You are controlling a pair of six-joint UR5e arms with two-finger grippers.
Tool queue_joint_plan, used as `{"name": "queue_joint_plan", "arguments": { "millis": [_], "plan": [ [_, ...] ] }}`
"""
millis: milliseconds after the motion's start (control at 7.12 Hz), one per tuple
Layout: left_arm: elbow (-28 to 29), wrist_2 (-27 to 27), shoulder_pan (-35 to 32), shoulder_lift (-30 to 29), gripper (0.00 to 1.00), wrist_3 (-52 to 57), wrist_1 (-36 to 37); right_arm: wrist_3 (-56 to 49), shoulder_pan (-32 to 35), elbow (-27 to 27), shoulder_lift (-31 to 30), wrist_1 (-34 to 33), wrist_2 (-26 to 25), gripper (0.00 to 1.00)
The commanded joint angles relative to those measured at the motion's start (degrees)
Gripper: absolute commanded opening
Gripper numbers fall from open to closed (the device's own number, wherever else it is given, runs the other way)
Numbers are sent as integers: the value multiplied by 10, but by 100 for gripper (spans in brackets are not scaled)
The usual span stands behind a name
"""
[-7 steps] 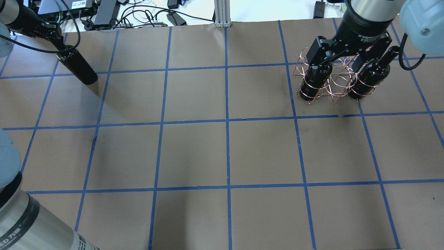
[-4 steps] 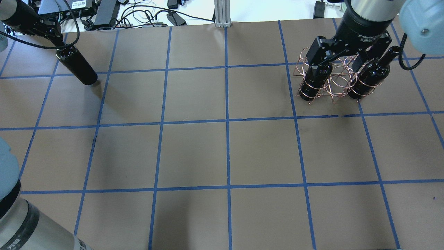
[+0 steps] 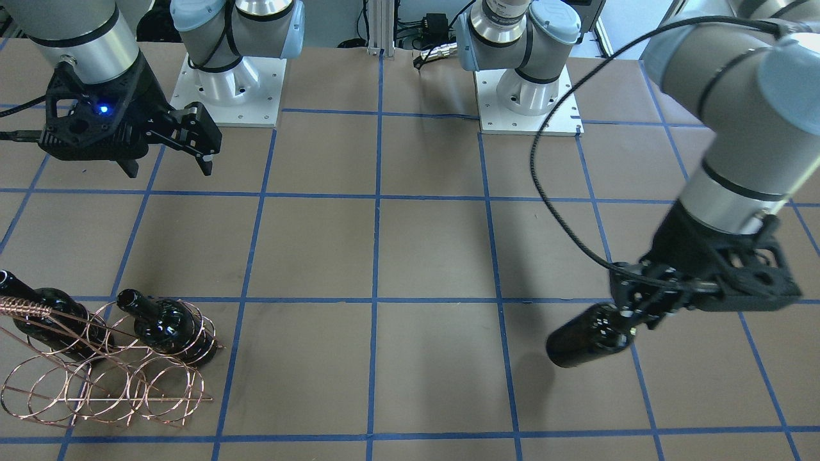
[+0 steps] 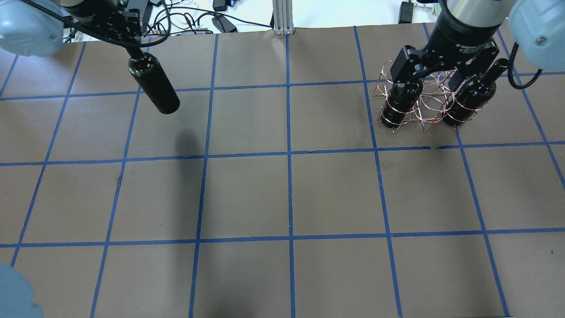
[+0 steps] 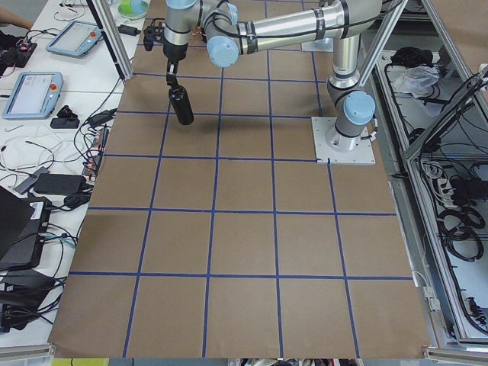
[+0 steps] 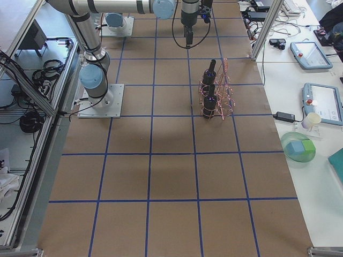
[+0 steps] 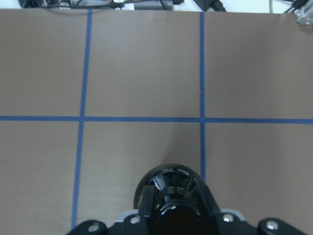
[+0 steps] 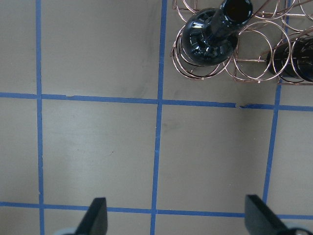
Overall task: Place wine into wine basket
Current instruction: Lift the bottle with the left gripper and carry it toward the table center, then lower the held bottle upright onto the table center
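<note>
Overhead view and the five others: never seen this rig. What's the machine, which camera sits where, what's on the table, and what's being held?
These are two robot arms bolted to a table covered in brown paper with a blue tape grid. One camera looks over the robot's shoulders and one faces it from across the table. There is also one at each table end and one on each wrist.

On the table stands a copper wire wine basket with two dark bottles in its loops.

The left gripper holds a third wine bottle by its top end. It is lifted off the table, far from the basket.

The right gripper hovers over the table on the robot's side of the basket with its fingers open, holding nothing.
</note>
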Motion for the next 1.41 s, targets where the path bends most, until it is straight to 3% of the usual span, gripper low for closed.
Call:
{"name": "queue_joint_plan", "arguments": {
  "millis": [0,141,562,843,1265],
  "plan": [
    [-75,30,-101,29,0,-146,43,-2,0,0,1,1,-2,100],
    [-96,69,-136,32,0,-202,72,-10,-1,1,1,1,0,100],
    [-105,128,-222,40,0,-339,64,-8,-2,0,11,0,-3,100],
    [-129,126,-229,35,0,-404,68,-3,-2,0,11,-1,-1,100],
    [-132,120,-230,34,0,-408,67,-1,-2,0,12,-5,-1,100]
  ]
}}
